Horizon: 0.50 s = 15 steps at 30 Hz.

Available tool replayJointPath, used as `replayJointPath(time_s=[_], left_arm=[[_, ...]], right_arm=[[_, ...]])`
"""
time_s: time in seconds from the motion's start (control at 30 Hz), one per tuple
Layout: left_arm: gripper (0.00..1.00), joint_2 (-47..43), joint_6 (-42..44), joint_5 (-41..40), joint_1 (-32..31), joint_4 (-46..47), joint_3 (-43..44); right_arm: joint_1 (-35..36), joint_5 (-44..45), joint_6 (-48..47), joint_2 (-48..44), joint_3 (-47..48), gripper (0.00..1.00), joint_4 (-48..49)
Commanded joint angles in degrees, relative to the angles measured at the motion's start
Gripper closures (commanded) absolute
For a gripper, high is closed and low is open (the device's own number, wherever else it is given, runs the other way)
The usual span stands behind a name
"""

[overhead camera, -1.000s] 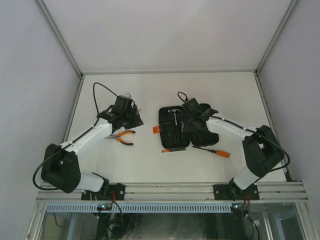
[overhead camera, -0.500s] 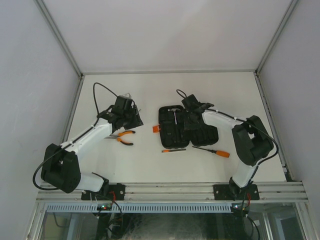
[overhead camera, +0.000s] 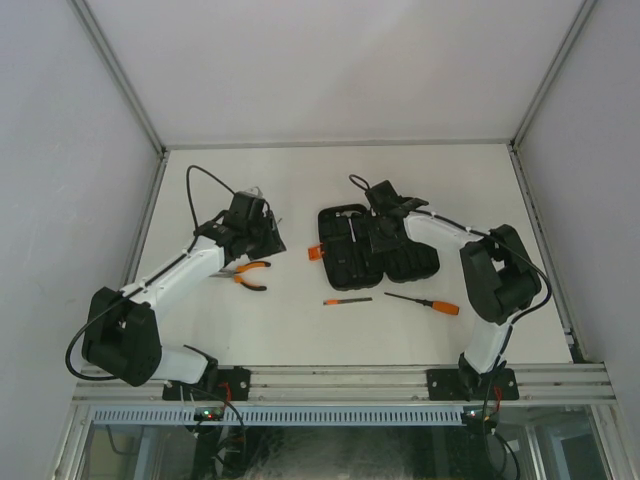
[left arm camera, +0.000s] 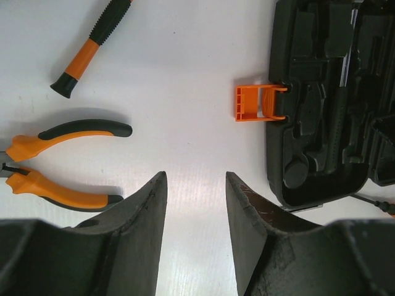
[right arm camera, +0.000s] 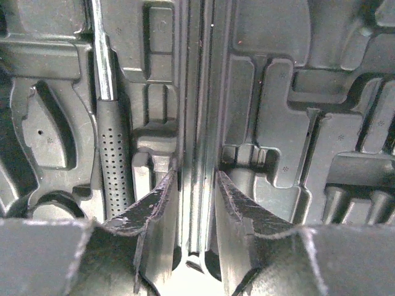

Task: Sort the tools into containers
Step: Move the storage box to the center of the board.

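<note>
Left of the tool case (overhead camera: 345, 262), pliers (left arm camera: 58, 163) are lying beside the spread left gripper (left arm camera: 196, 203); two screwdrivers (overhead camera: 347, 300) are lying on its near side. The right gripper (right arm camera: 196, 185) is pinching the open black case's centre spine, a hammer (right arm camera: 111, 123) sitting inside.

The open tool case (overhead camera: 375, 245) lies right of the middle of the table (overhead camera: 300, 180), its latch (overhead camera: 316, 254) on its left side. A hammer (right arm camera: 114, 160) lies in a slot of its left half. Left of the case lie the pliers (overhead camera: 250, 275), with a screwdriver (left arm camera: 89, 49) just on their far side. On the near side of the case lie a short screwdriver (overhead camera: 347, 300) and, to its right, a longer screwdriver (overhead camera: 425, 302), both apart from it
</note>
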Motion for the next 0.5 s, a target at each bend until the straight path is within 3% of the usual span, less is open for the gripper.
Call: replayJointPath(time_s=[0.0,0.23,0.47], left_arm=[[0.52,-2.79,1.15,-1.86,0.03,-0.36,0.05],[0.51,-6.13,2.58,-4.23,0.08,-0.21,0.81],[0.5,-8.8,3.39,-3.96,0.13,1.75,-0.33]], right_arm=[[0.96,-0.31,-6.7,-4.41,1.67,0.7,4.18],[5.06,-4.34,-14.33,-12.28,0.89,0.5,8.04],[8.33,-11.61,-19.51,-15.44,-1.48,0.37,9.66]])
